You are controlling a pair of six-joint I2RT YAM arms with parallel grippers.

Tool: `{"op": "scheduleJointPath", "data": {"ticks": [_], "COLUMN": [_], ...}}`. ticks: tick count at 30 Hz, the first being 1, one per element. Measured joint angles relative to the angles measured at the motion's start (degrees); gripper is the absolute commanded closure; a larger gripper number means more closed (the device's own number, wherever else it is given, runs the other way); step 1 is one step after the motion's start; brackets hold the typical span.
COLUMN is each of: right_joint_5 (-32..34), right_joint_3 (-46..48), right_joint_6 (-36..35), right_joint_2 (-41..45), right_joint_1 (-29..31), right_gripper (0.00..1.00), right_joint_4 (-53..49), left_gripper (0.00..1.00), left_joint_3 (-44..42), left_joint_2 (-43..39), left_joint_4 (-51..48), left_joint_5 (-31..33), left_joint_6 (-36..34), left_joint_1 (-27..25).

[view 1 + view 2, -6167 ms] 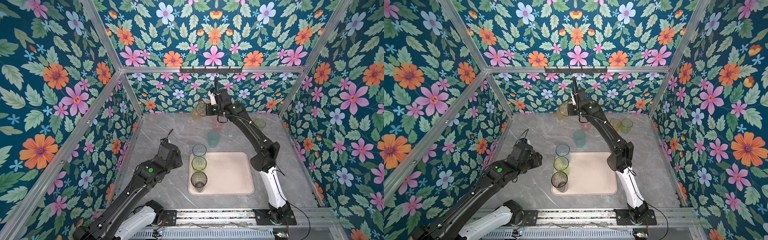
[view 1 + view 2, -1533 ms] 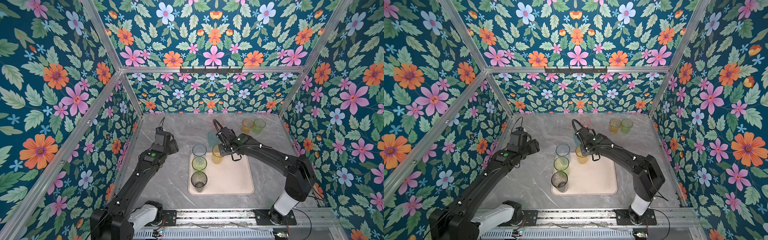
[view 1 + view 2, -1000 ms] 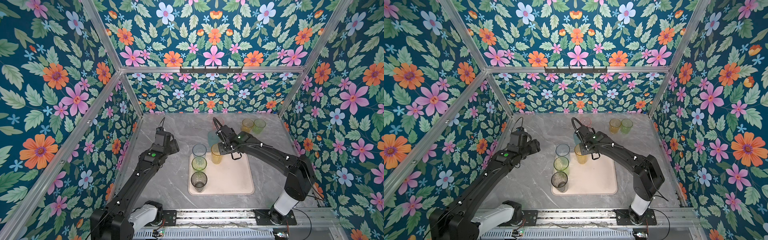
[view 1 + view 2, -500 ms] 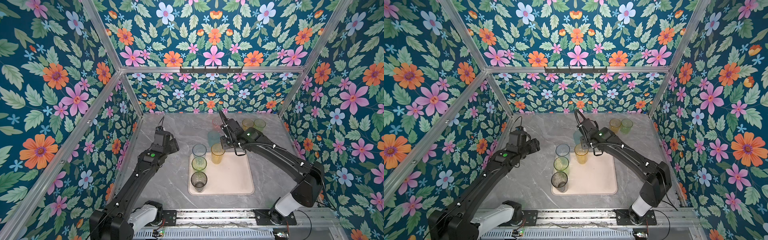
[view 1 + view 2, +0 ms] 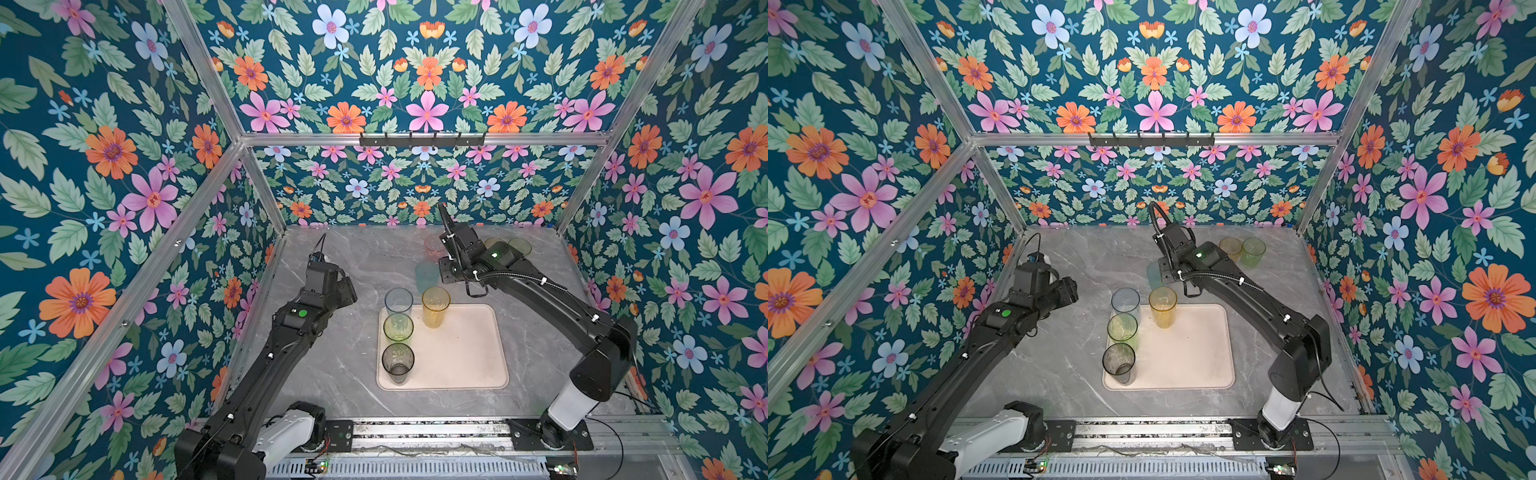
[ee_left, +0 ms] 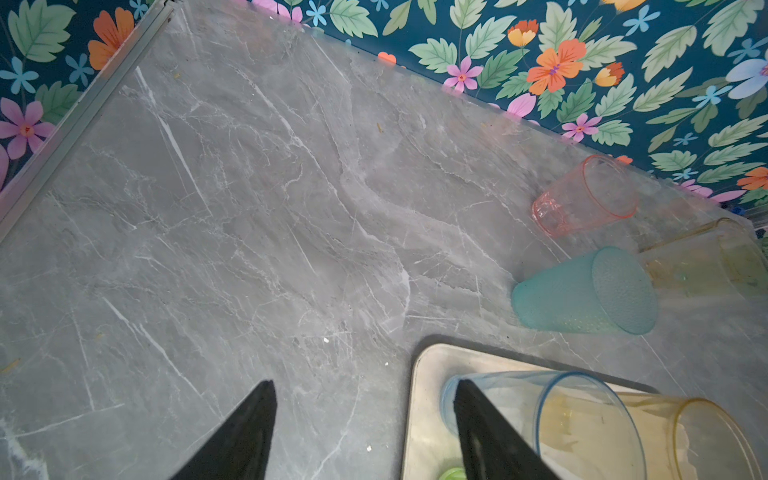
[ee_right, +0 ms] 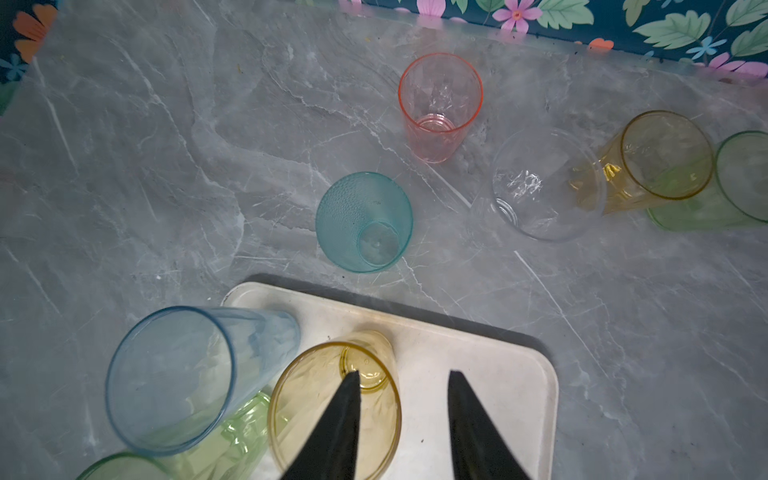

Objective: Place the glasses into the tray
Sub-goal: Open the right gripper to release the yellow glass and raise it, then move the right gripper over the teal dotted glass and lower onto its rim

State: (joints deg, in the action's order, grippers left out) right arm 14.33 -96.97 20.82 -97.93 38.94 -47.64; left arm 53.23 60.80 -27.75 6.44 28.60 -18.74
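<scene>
- The tray (image 5: 457, 365) lies on the tabletop (image 5: 340, 374), centred between its side edges and nearer the front edge.
- Along the tray's left edge stand a back glass (image 5: 398, 300), a middle glass (image 5: 398, 327) and a front glass (image 5: 397, 360).
- A fourth glass (image 5: 435, 306) stands at the tray's back edge, just right of the back glass.
- A fifth glass (image 5: 426, 275) stands on the tabletop just behind the tray.
- A sixth glass (image 5: 432, 247) stands behind it, near the back edge.
- A seventh glass (image 7: 544, 187) stands between the sixth glass and a pair toward the back right corner: an eighth glass (image 5: 1230, 248) on the left and a ninth glass (image 5: 1253, 251) on the right.

Teal floral walls (image 5: 124, 166) — aluminium-framed — enclose a grey marble tabletop (image 5: 374, 249).
</scene>
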Motion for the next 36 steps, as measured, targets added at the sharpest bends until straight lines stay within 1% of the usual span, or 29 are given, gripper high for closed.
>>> {"op": "scheduleJointPath", "data": {"ticks": [13,19,26,32,36], "right_joint_5": [-3.8,-5.0,-6.2,-8.2,-8.4], "right_joint_3": [-6.9,-11.0,-11.7,-11.7,-12.0], "right_joint_6": [0.0,0.0,1.4,1.6,1.6], "right_joint_2": [-8.1,-12.6,-15.5,-16.7,-17.9], "right_joint_1": [-3.8,-4.3,-6.0,-6.2,-6.6], "right_gripper": [0.62,0.62,0.62,0.62,0.62], "right_joint_4": [-0.4,-1.9,-2.5,-2.6,-2.6], "left_gripper": [0.3,0.29,0.29,0.29,0.29], "left_joint_3": [-0.5,-0.8,-1.3,-1.3,-1.3], "left_joint_2": [0.2,0.1,0.0,0.0,0.0], "left_joint_4": [-0.1,-0.1,-0.1,-0.1,-0.1], "left_joint_5": [0.0,0.0,0.0,0.0,0.0], "left_joint_6": [0.0,0.2,1.0,1.0,1.0], "left_joint_1": [0.0,0.0,0.0,0.0,0.0]}}
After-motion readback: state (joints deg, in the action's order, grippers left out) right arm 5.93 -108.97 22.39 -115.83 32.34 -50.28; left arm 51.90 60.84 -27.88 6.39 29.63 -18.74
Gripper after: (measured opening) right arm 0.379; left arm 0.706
